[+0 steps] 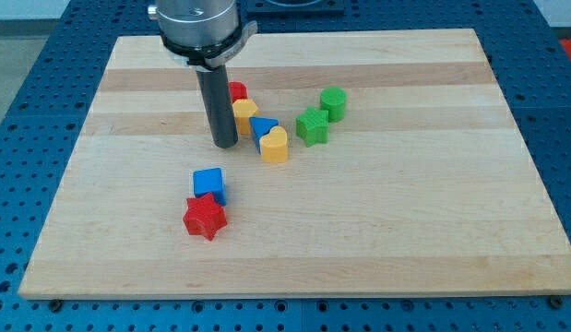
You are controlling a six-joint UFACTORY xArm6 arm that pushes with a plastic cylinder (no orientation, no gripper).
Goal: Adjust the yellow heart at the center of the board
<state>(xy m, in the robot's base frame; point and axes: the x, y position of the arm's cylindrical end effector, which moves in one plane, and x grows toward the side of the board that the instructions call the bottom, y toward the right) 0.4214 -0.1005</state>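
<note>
The yellow heart (276, 145) lies near the middle of the wooden board (405, 231). A blue block (262, 129) touches its upper left side. My tip (225, 144) rests on the board just left of the heart, about a block's width away. A second yellow block (245, 113) and a red block (237, 91) sit right beside the rod, on its right side, partly hidden by it.
A green star (313, 125) and a green cylinder (334, 102) sit to the right of the heart. A blue cube (210, 184) and a red star (205, 218) lie together toward the view's bottom left.
</note>
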